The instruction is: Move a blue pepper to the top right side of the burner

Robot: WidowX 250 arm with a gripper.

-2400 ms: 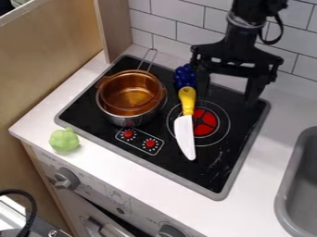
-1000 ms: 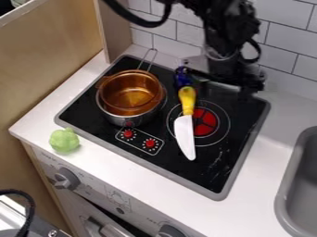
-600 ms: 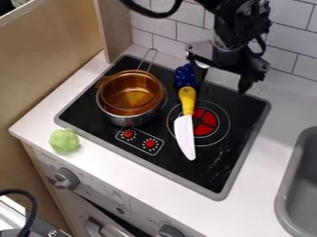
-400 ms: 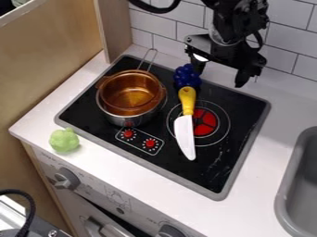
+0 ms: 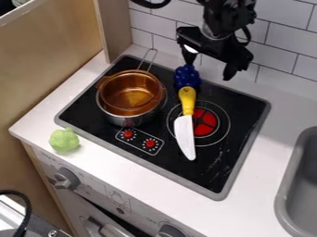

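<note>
Shifted up and left in view, the end effector [image 5: 209, 66] hangs, fingers spread, near the blue toy [image 5: 187, 77].

White tiled wall [image 5: 283, 40], wooden side panel [image 5: 49, 51], white counter [image 5: 272, 99]

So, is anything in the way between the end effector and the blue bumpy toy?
Nothing I can see stands between the end effector and the blue bumpy toy. The knife is close, but on the toy's other side.
</note>
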